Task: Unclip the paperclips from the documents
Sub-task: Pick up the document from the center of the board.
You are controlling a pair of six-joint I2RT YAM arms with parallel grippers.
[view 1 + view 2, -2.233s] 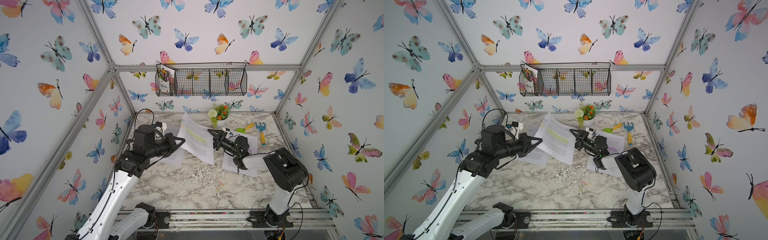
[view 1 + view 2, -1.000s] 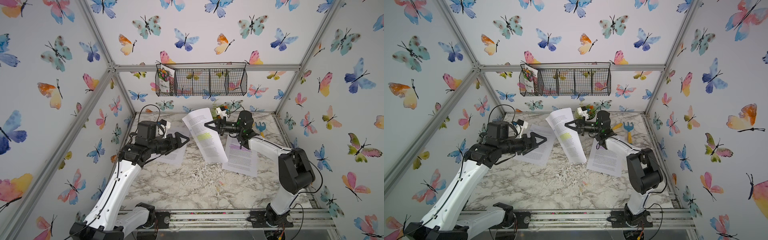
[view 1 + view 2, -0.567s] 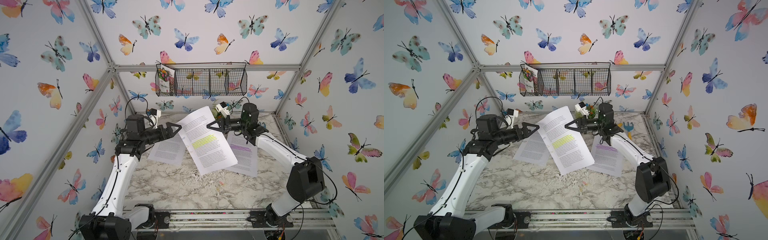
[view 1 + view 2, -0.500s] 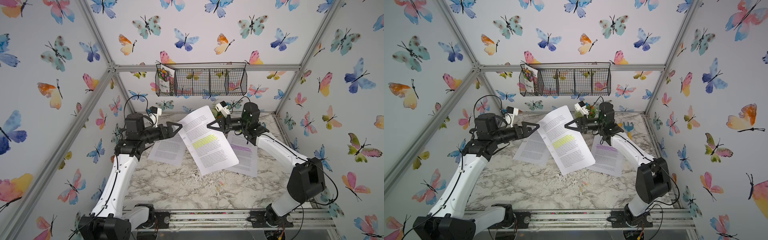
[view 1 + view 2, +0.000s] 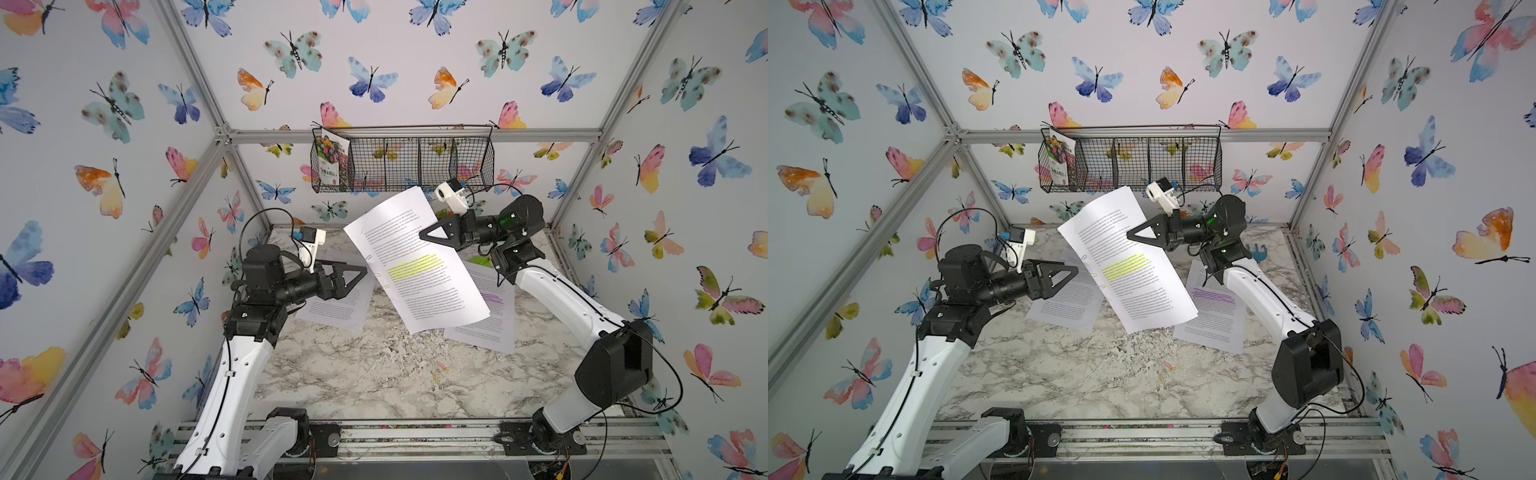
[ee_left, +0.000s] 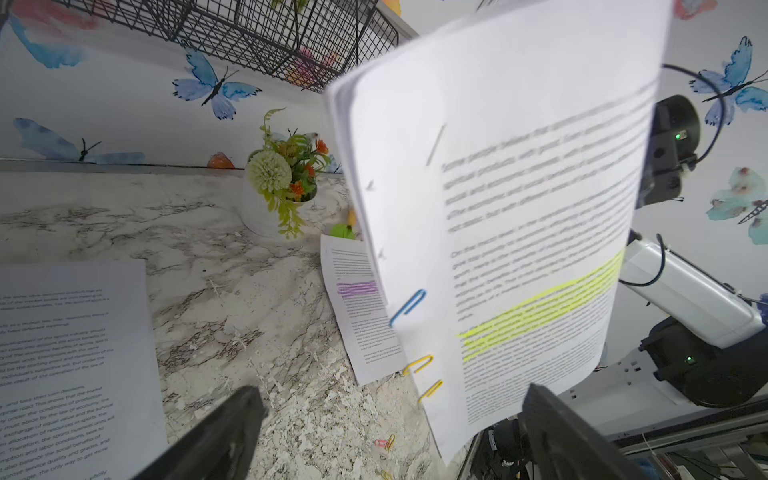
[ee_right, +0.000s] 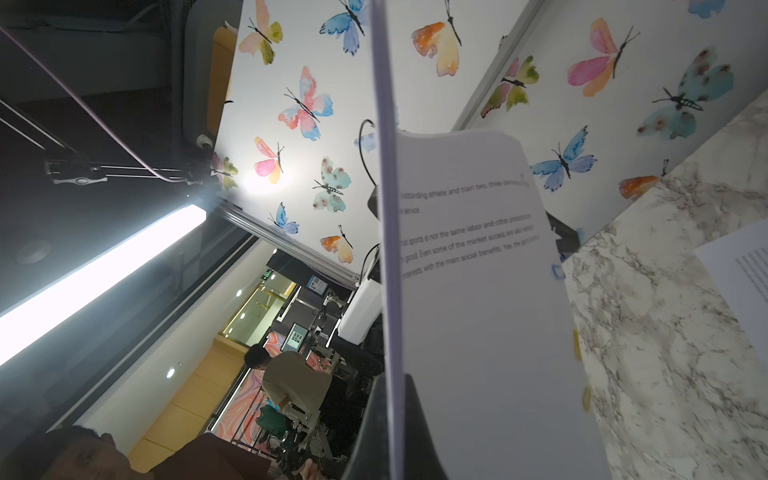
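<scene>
- The right end effector (image 5: 422, 237) pinches the right edge of the yellow-marked document (image 5: 415, 266) and holds it tilted in the air above the middle of the counter (image 5: 374, 374). In the right wrist view the sheets run edge-on between its pressed fingers.
- The left end effector (image 5: 362, 272) hangs with its jaws spread wide, just left of that document's left edge and not touching it.
- A blue paperclip (image 6: 409, 306) and two yellow paperclips (image 6: 417, 364) sit in a row on that left edge, facing the spread jaws.
- The plain document (image 5: 338, 303) lies flat on the counter at the left, partly under the left end effector.
- The purple-marked document (image 5: 486, 324) lies flat at the right; the raised sheets cover its left part in both top views.
- Loose paperclips (image 6: 386, 442), pink and yellow, lie on the counter near the front, below the raised document.
- A white pot of flowers (image 6: 282, 187) stands at the far edge of the counter, mostly hidden behind the right end effector in both top views.
- A wire basket (image 5: 403, 160) hangs on the far wall, with a seed packet (image 5: 330, 160) in its left compartment.
</scene>
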